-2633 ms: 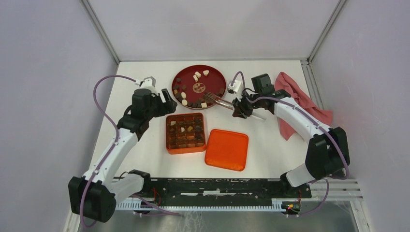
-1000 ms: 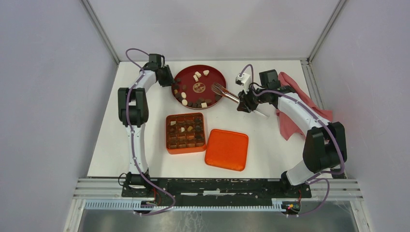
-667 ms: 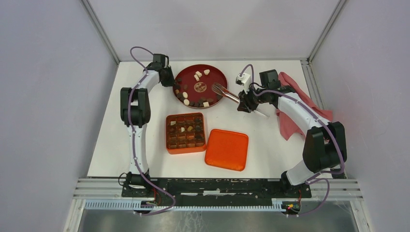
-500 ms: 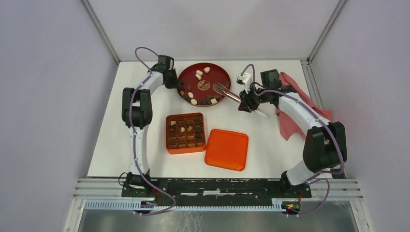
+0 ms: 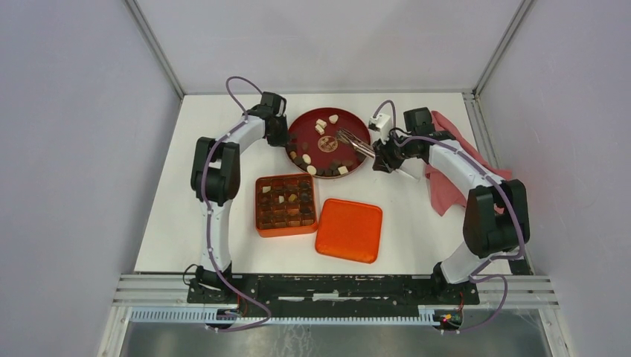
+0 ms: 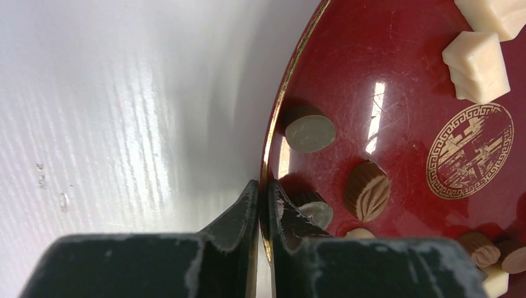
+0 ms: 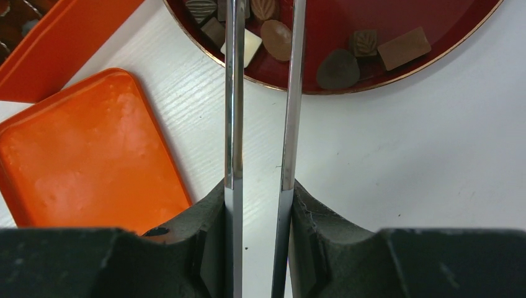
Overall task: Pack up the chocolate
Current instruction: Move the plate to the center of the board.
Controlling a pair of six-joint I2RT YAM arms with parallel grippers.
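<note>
The red plate [image 5: 306, 132] sits at the back centre with the chocolate [image 5: 306, 159] on it: several dark and cream-white pieces. My left gripper [image 5: 283, 138] is shut on the plate's left rim [image 6: 275, 118], one finger inside and one outside. Its tips [image 6: 262, 189] are next to brown pieces [image 6: 368, 190]. My right gripper [image 5: 384, 156] is shut on metal tongs [image 5: 354, 140]. The tong arms [image 7: 234, 93] reach out over the plate's right edge [image 7: 347, 22] and stand apart above dark pieces [image 7: 338, 69].
An orange box [image 5: 286, 232] with a grid of compartments, some holding chocolate, stands in front of the plate. Its orange lid [image 5: 349, 230] lies flat to the right of it [image 7: 87, 161]. A red cloth [image 5: 449, 123] lies at the back right beside the right arm.
My left gripper has closed on the plate's rim and dragged the plate to the right, under the tong tips. The right gripper with the tongs has shifted only slightly.
</note>
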